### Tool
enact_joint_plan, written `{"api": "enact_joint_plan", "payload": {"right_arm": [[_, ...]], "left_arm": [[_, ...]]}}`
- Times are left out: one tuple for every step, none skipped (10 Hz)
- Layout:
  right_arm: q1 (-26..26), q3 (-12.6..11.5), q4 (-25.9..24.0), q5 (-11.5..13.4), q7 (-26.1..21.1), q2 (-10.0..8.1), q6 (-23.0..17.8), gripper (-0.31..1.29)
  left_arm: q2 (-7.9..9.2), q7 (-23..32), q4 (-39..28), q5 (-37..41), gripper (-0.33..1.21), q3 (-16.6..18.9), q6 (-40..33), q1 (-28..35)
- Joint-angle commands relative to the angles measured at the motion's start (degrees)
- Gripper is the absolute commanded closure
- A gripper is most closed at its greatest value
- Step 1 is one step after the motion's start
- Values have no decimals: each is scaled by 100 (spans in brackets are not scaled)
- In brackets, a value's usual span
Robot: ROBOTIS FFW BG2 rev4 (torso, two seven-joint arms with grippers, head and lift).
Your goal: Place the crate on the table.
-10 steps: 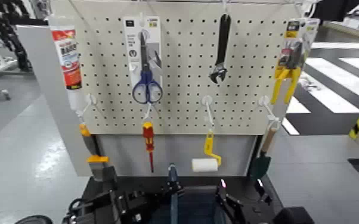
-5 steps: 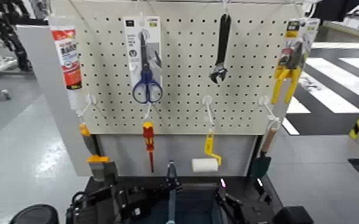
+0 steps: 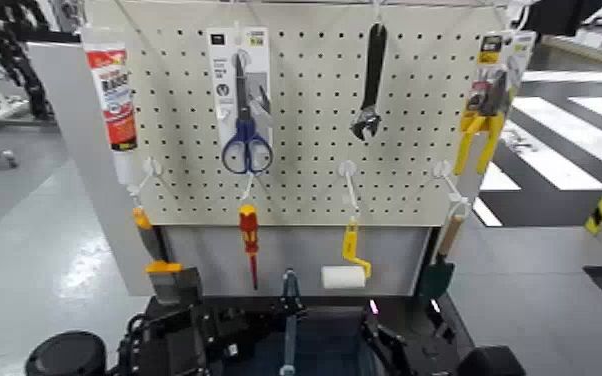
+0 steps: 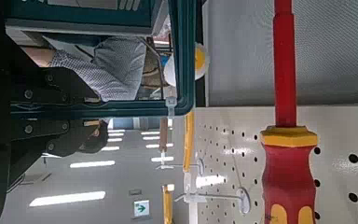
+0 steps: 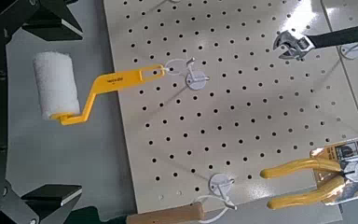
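Observation:
The crate (image 3: 327,345) is a dark blue-grey bin at the bottom edge of the head view, with its slim blue bar (image 3: 288,312) upright in the middle. My left gripper (image 3: 223,332) is at the crate's left side and my right gripper (image 3: 383,338) at its right side. A black strip of the table (image 3: 227,301) shows just behind the crate. In the left wrist view the crate's teal rim (image 4: 180,56) runs past the dark left gripper (image 4: 37,112). In the right wrist view the right gripper (image 5: 28,107) has its black fingertips (image 5: 48,19) wide apart, with nothing between them.
The cream pegboard (image 3: 305,190) stands right behind the table, with scissors (image 3: 246,110), a wrench (image 3: 370,85), pliers (image 3: 485,110), a red screwdriver (image 3: 249,240) and a paint roller (image 3: 343,275) hanging on it. Grey floor lies on both sides. A person in a checked shirt (image 4: 112,65) shows in the left wrist view.
My left arm has risen a little and come further into the head view. The crate's blue bar stands slightly higher. The right arm has hardly moved.

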Motion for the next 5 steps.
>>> {"api": "enact_joint_plan", "payload": {"right_arm": [[-3,3,1,-1,0,0,0,14],[-3,3,1,-1,0,0,0,14],[-3,3,1,-1,0,-9,0,14],[-3,-6,-8,-10,0,-9,0,14],[-3,-6,1,-10,0,-9,0,14]], "left_arm": [[-15,-88,61,-30,85,-95,-112,-55],[-6,-150,61,-39,65,-112,-209,-55],[-6,-150,53,-39,43,-112,-226,-46],[-15,-150,44,-74,28,-95,-244,-20],[-24,-150,18,-162,19,-33,-261,42]]}}
